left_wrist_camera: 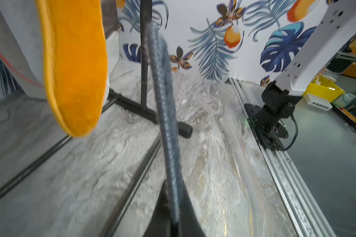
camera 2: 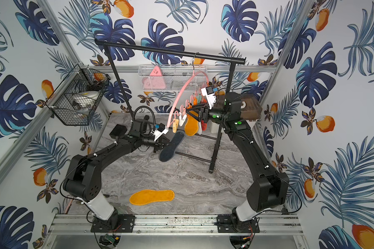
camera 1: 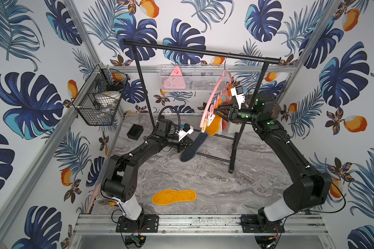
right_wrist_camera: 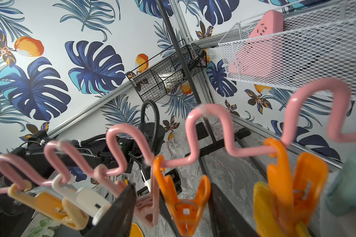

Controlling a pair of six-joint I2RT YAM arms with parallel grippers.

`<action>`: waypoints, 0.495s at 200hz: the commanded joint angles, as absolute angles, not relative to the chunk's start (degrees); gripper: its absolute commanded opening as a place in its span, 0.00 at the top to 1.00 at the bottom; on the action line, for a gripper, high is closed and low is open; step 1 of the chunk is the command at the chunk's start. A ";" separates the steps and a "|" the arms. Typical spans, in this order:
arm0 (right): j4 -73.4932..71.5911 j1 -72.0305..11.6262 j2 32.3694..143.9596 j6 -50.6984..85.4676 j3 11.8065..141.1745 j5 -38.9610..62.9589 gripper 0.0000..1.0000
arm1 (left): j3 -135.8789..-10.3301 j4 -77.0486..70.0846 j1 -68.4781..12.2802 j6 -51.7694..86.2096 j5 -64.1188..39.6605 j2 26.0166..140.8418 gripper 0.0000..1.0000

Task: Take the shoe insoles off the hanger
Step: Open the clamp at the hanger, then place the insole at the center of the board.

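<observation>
Room: booth lined with wallpaper [camera 1: 343,75] of blue leaves and orange fruit; aluminium frame [camera 1: 192,224] at the corners and along the front edge.
Surface: grey marble-pattern floor [camera 1: 203,179], flat; both arm bases are bolted to the front frame.
Fixtures: black wire basket [camera 1: 99,101] on the left wall, white mesh basket [camera 1: 192,80] on the back wall, black box [camera 1: 135,131] on the floor near the back left corner.
Writing: dark marks on the pink block [camera 1: 175,78] in the white mesh basket, too small to read.
Rail [camera 1: 199,51]: black, stands on the floor toward the back.
Hanger [camera 1: 216,92]: pink, hooked on the rail's right part, hangs askew; clips along its wavy bar.
Navy insole [camera 1: 192,148]: below the hanger's near end, tilted, upper tip just beside a pale clip [camera 1: 204,127]; cannot tell whether it is clipped.
Left gripper [camera 1: 185,144]: clenched on the navy insole's edge.
Right gripper [right_wrist_camera: 173,190]: released, fingers spread astride an orange clip [right_wrist_camera: 183,207] on the bar.
Hung orange insole [camera 1: 216,127]: on the hanger, just beside the right gripper; pale and red insoles [camera 1: 224,125] behind it.
Loose orange insole [camera 1: 174,196]: flat on the floor near the front, well apart from both grippers.
</observation>
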State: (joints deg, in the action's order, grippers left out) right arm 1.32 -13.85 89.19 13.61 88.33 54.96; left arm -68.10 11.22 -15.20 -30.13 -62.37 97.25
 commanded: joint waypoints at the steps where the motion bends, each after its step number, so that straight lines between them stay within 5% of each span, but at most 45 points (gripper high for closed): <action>1: 1.24 -13.97 88.17 12.02 87.56 52.73 0.37 | -67.45 26.00 -15.29 -42.29 -59.51 95.29 1.00; 99: 6.42 -13.97 77.09 4.76 79.05 46.09 0.23 | -69.19 48.56 -14.11 -57.95 -42.76 86.41 1.00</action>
